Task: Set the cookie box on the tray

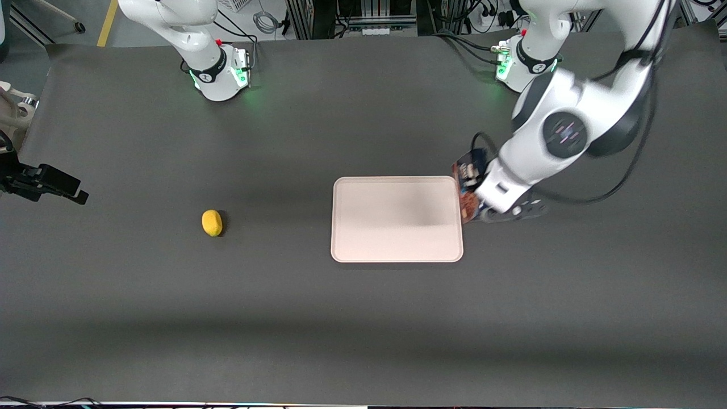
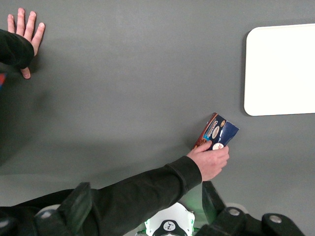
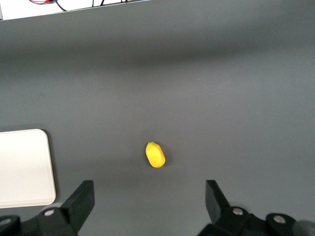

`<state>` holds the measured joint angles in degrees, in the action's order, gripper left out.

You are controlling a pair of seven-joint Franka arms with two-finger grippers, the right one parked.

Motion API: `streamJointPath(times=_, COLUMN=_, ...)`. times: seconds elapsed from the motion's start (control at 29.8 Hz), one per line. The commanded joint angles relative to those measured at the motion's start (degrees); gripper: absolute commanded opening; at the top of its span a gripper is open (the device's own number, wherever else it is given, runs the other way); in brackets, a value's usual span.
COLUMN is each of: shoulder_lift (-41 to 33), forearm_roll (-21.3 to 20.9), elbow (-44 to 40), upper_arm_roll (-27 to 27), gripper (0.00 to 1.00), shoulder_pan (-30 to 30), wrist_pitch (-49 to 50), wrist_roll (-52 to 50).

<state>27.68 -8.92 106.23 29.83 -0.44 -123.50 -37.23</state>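
In the front view the cookie box (image 1: 467, 190), dark blue with a brownish picture, hangs tilted at the tray's (image 1: 397, 250) edge toward the working arm's end. My left gripper (image 1: 483, 209) is shut on the cookie box, with the white wrist covering most of the hold. The tray is pale pink, flat and bare. The left wrist view differs: a person's hand (image 2: 209, 160) in a black sleeve holds the cookie box (image 2: 219, 132) on the mat, a short way from the tray (image 2: 283, 69).
A small yellow lemon-like object (image 1: 212, 222) lies on the dark mat toward the parked arm's end, also seen as the lemon (image 3: 155, 155) in the right wrist view. A second open hand (image 2: 24, 37) rests on the mat in the left wrist view.
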Motion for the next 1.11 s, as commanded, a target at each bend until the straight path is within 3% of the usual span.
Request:
streamJointPath(times=0.0, shoulder_lift=1.4, forearm_roll=-2.6, elbow=-2.1, upper_arm_roll=0.1, gripper=0.10, shoulder_pan=-0.4, wrist_pitch=-0.1, wrist_roll=-1.5)
streamJointPath(times=0.03, shoulder_lift=1.7, forearm_roll=-2.9, elbow=-2.2, upper_arm_roll=0.1, gripper=0.41, shoulder_pan=-0.4, wrist_pitch=-0.2, wrist_roll=-1.6)
streamJointPath(times=0.07, shoulder_lift=1.8, forearm_roll=-3.3, elbow=-2.3, upper_arm_roll=0.1, gripper=0.79, shoulder_pan=-0.4, wrist_pitch=-0.5, wrist_roll=-1.6)
streamJointPath(times=0.1, shoulder_lift=1.9, forearm_roll=-3.6, elbow=-2.2, upper_arm_roll=0.1, gripper=1.00, shoulder_pan=-0.4, wrist_pitch=-0.9, wrist_roll=-1.6)
streamJointPath(times=0.37, shoulder_lift=0.5, forearm_roll=-3.6, elbow=-2.7, upper_arm_roll=0.1, gripper=1.00, shoulder_pan=-0.2, wrist_pitch=0.7, wrist_roll=-1.3)
streamJointPath(times=0.57, shoulder_lift=-8.5, forearm_roll=-2.4, elbow=-3.4, upper_arm_roll=-0.4, gripper=1.00, shoulder_pan=0.7, wrist_pitch=8.2, wrist_roll=-0.9)
streamJointPath(times=0.7, shoulder_lift=-15.9, forearm_roll=0.9, elbow=-3.4, upper_arm_roll=-0.9, gripper=1.00, shoulder_pan=1.1, wrist_pitch=13.0, wrist_roll=-0.8)
streamJointPath(times=0.84, shoulder_lift=-23.4, forearm_roll=4.2, elbow=-3.6, upper_arm_roll=-4.0, gripper=1.00, shoulder_pan=1.1, wrist_pitch=19.7, wrist_roll=1.5)
streamJointPath(times=0.97, shoulder_lift=-31.0, forearm_roll=9.0, elbow=-5.7, upper_arm_roll=-9.8, gripper=1.00, shoulder_pan=1.6, wrist_pitch=31.0, wrist_roll=12.2)
streamJointPath(times=1.07, shoulder_lift=-35.9, forearm_roll=9.7, elbow=-7.0, upper_arm_roll=-14.6, gripper=1.00, shoulder_pan=1.6, wrist_pitch=39.2, wrist_roll=18.9)
